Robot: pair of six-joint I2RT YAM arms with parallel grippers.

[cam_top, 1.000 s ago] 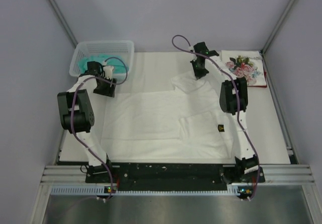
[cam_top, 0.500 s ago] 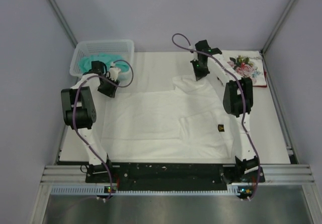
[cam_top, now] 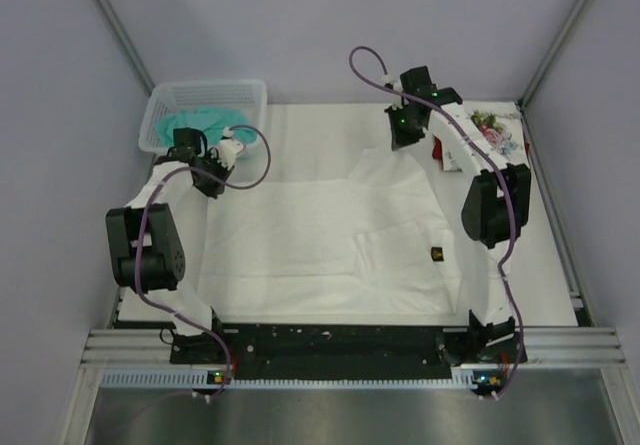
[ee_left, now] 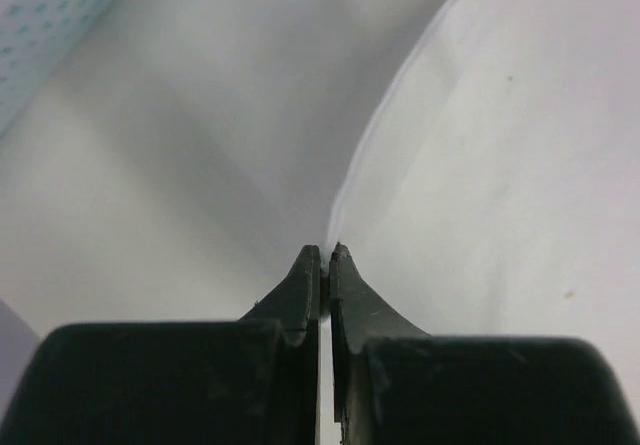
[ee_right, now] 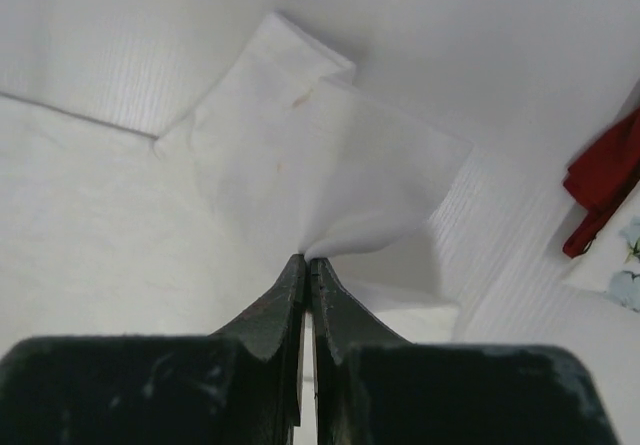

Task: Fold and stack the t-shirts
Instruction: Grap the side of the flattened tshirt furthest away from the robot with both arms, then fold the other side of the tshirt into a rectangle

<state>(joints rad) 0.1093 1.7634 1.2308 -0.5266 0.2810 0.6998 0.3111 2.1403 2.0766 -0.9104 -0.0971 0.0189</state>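
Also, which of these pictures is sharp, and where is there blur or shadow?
Top view: even light, the white shirt almost blends into the table. Left wrist view: the cloth looks smooth and blurred, the basket corner out of focus. Right wrist view: sharp weave, a shadow under the lifted fold, the red cloth clear.

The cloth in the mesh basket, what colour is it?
The cloth is teal green, seen best in the top external view.
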